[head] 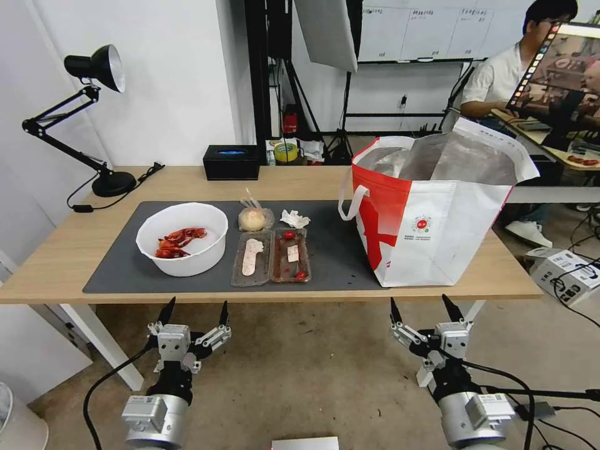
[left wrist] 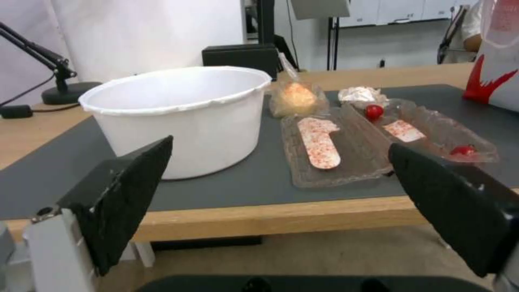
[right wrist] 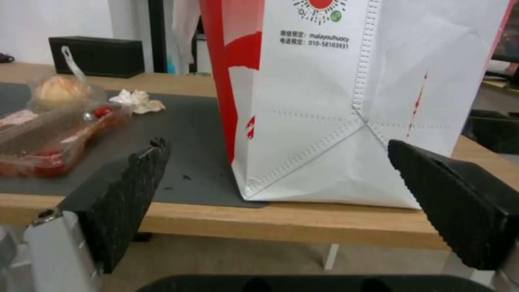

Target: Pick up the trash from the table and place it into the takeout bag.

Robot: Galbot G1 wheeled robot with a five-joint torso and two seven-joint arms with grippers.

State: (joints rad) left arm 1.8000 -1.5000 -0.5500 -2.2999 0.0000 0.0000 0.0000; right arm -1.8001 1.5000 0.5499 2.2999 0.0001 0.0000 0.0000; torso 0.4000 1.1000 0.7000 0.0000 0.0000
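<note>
Both claws, left (head: 195, 310) and right (head: 425, 307), hang spread just in front of and above the table's (head: 56, 250) front edge. Bowl (head: 182, 238), tray (head: 271, 255), bun (head: 253, 219), tissue (head: 294, 218) lie mid-table; takeout bag (head: 431, 212) stands at right end. Approach the bowl rim squarely.

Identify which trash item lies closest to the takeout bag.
The crumpled white tissue, beside the takeout bag; bun, tray and bowl sit farther left.

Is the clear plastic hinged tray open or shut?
Open. The clear plastic hinged tray lies spread flat on the dark grey mat, both halves facing up, scraps exposed.
</note>
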